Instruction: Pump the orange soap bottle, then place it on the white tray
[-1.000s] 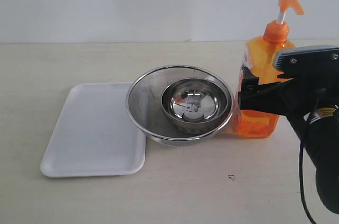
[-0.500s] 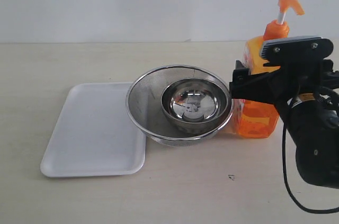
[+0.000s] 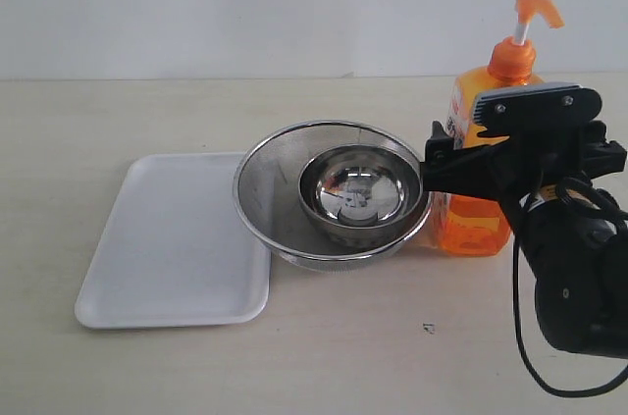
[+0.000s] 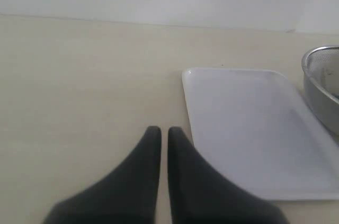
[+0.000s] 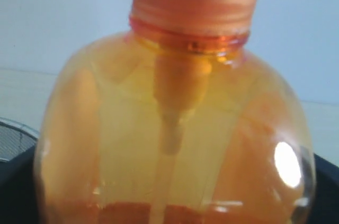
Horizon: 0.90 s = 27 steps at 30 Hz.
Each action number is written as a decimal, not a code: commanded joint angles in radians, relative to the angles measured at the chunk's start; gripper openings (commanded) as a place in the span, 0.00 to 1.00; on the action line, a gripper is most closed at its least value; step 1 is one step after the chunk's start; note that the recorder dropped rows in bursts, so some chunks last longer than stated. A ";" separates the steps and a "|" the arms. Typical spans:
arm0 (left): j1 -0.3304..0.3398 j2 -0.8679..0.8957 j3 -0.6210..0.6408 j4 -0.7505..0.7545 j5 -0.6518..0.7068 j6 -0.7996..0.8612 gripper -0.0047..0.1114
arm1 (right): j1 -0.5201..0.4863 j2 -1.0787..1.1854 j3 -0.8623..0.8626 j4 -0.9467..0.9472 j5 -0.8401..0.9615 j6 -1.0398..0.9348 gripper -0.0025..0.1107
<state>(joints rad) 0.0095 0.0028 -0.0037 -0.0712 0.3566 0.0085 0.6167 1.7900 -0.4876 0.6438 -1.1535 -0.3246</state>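
The orange soap bottle (image 3: pixel 479 227) stands upright at the right of the table, its pump head (image 3: pixel 533 3) raised. My right gripper (image 3: pixel 444 162) reaches round the bottle's middle from the right. In the right wrist view the orange soap bottle (image 5: pixel 175 128) fills the picture, with a dark finger (image 5: pixel 13 189) at each lower corner beside it; the jaws stand wide apart, and contact cannot be told. The white tray (image 3: pixel 167 238) lies flat at the left with nothing on it. My left gripper (image 4: pixel 160 131) hovers shut over bare table beside the white tray (image 4: pixel 249 128).
A large steel mesh bowl (image 3: pixel 265 194) holding a smaller steel bowl (image 3: pixel 361 189) sits between tray and bottle, touching or nearly touching both. Its rim (image 4: pixel 320 75) shows in the left wrist view. A small dark speck (image 3: pixel 428 328) marks the table's front.
My right arm has moved left toward the bottle, so its fingers now lie alongside the bottle's body. Bottle, bowls and tray have stayed put.
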 commanded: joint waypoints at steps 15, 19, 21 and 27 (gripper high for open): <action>-0.008 -0.003 0.004 0.001 -0.016 0.000 0.08 | -0.009 0.000 -0.003 0.000 -0.038 0.009 0.94; -0.008 -0.003 0.004 0.001 -0.016 0.000 0.08 | -0.009 0.000 -0.003 -0.001 -0.030 0.009 0.83; -0.008 -0.003 0.004 0.001 -0.016 0.000 0.08 | -0.009 0.000 -0.003 -0.001 -0.017 0.009 0.61; -0.008 -0.003 0.004 0.001 -0.016 0.000 0.08 | -0.009 0.000 -0.003 0.088 -0.004 0.019 0.06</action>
<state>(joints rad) 0.0095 0.0028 -0.0037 -0.0712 0.3566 0.0085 0.6167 1.7900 -0.4899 0.6734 -1.1660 -0.3011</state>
